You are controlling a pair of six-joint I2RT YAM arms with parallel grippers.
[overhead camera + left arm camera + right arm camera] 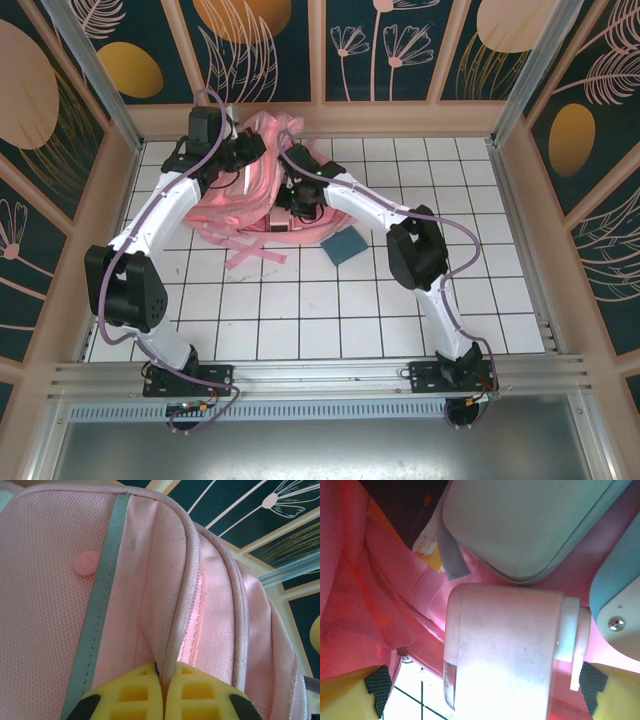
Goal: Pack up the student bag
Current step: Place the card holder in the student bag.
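The student bag (240,205) is a big pink fabric backpack lying at the back of the tiled table, its straps trailing forward. My left gripper (245,155) is at the bag's top; in the left wrist view the gripper (164,672) is shut on a piped fabric edge of the bag (50,580), beside a grey reflective strip (105,580). My right gripper (290,195) reaches into the bag's mouth. In the right wrist view the gripper (485,685) stands open, with a small pale pink box (505,650) between its spread fingers (379,685), inside the bag's pink lining (350,605).
A grey-white soft case (520,525) and a light blue item (620,585) lie inside the bag beyond the box. A teal flat object (345,247) rests on the tiles in front of the bag, next to loose pink straps (255,255). Wooden walls surround the table.
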